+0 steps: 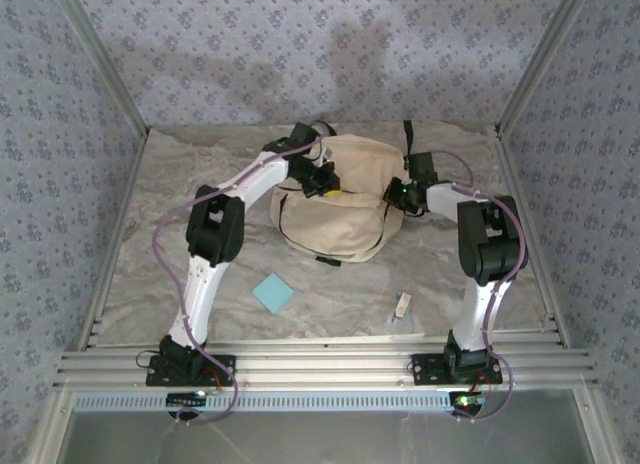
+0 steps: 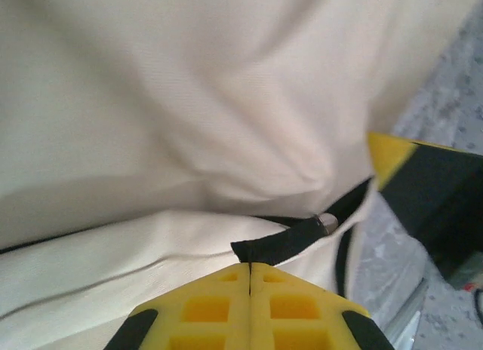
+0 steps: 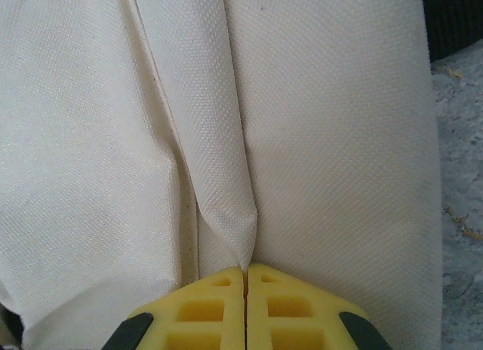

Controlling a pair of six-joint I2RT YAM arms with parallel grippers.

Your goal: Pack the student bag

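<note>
Back on the table, left gripper is pinched shut on the student bag's black pull tab — right gripper is clamped tight on a fold of its fabric.

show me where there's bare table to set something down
Bare table lies between the left arm and the left rail, and in front of the student bag between the blue square and the small white item. Crowded at the bag, where the left gripper and right gripper grip it.
</note>
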